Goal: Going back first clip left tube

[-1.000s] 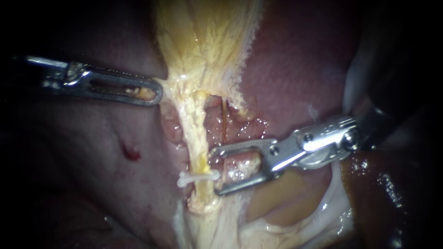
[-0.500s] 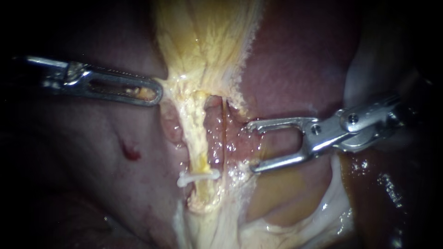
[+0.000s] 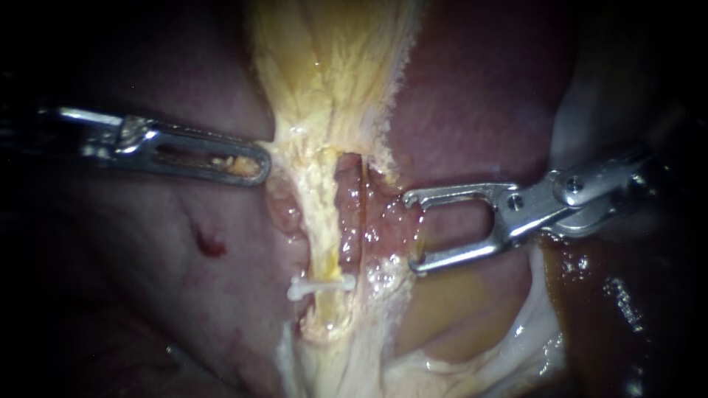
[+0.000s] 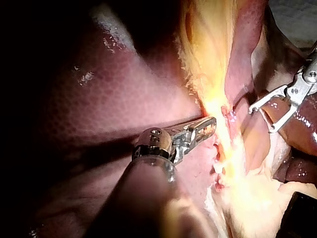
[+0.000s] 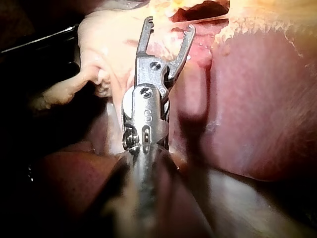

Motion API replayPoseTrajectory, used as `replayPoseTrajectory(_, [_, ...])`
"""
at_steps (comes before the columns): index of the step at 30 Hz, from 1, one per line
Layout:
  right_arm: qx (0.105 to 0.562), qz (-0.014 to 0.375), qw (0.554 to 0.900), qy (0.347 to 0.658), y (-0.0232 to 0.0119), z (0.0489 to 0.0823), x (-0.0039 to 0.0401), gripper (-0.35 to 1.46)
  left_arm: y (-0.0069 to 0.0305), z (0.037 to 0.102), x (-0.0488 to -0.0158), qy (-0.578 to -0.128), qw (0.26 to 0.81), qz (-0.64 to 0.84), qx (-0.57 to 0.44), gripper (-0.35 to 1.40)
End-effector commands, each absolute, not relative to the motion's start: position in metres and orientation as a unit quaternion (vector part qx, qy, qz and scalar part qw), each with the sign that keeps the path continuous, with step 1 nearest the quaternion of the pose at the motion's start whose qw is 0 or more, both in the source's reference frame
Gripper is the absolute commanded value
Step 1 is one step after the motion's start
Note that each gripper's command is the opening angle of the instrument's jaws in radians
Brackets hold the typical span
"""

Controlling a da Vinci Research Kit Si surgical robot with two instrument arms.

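Right instrument [image 3: 410, 232]: jaws spread, empty, withdrawn toward 3 o'clock from clip [image 3: 318, 284]; clip stays on left tube [image 3: 321, 221]. Left instrument [image 3: 259, 163]: jaws pinching yellow tissue [image 3: 332, 74]. Retreat judged nearly complete.

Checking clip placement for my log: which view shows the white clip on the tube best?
The endoscope view: the clip lies fully visible across the tube. Neither wrist view shows it clearly.

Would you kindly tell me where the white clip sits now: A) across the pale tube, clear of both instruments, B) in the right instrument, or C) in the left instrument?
A: the white clip lies across the pale tube; the right instrument stands open apart from it, and the left instrument grips pale tissue.
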State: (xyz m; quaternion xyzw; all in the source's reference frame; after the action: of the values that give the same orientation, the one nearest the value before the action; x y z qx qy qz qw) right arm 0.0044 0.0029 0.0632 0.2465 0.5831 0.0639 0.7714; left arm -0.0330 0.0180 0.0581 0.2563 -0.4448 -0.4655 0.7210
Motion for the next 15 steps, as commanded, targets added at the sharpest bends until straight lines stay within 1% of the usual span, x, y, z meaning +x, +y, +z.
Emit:
replayPoseTrajectory(1, [0.247,0.064,0.771,0.583,0.0029,0.0632,0.0044,0.5,0.018,0.0584,-0.0333,-0.444,0.721,-0.465,0.257,-0.35])
replayPoseTrajectory(9, [0.244,0.059,0.771,0.585,0.0031,0.063,0.0039,0.5,0.0177,0.0601,-0.0352,-0.44,0.726,-0.462,0.257,-0.35])
replayPoseTrajectory(15, [0.243,0.057,0.771,0.585,0.0032,0.0629,0.0037,0.5,0.0174,0.061,-0.0357,-0.439,0.73,-0.457,0.257,-0.35])
